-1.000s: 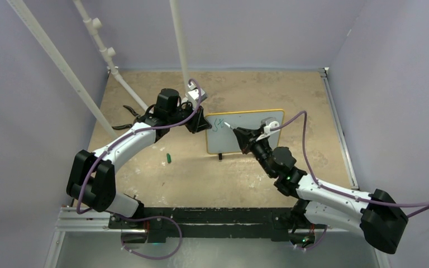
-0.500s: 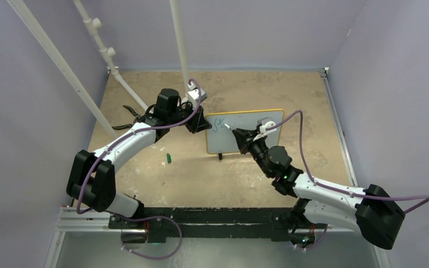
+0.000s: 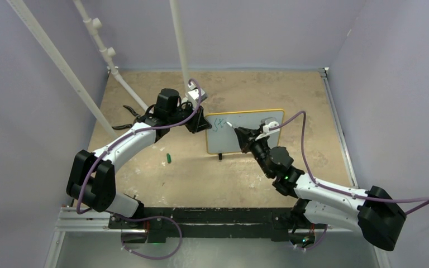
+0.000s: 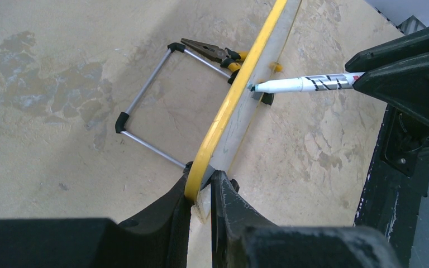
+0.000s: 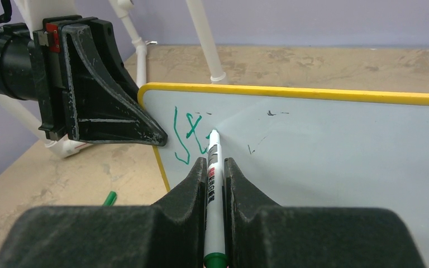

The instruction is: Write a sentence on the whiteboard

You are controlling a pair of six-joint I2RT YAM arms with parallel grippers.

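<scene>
The whiteboard (image 3: 251, 140) stands upright mid-table on small black feet, its yellow frame (image 4: 232, 106) edge-on in the left wrist view. My left gripper (image 3: 204, 124) (image 4: 201, 181) is shut on the board's left edge. My right gripper (image 3: 240, 134) (image 5: 215, 167) is shut on a white marker (image 5: 213, 167) (image 4: 304, 84) with a green end. The marker's tip touches the white surface (image 5: 324, 151) near the upper left corner. The sentence (image 5: 185, 134) (image 3: 218, 125) is a few green scrawled strokes just left of the tip.
A green marker cap (image 3: 168, 158) (image 5: 109, 198) lies on the table left of the board. Pliers (image 4: 209, 52) and the board's wire stand (image 4: 145, 106) are behind it. White pipes (image 3: 181, 44) rise at the back left. Purple walls close the table in.
My right gripper has shifted the marker tip slightly to the right along the top of the board. The left gripper and the board have stayed still.
</scene>
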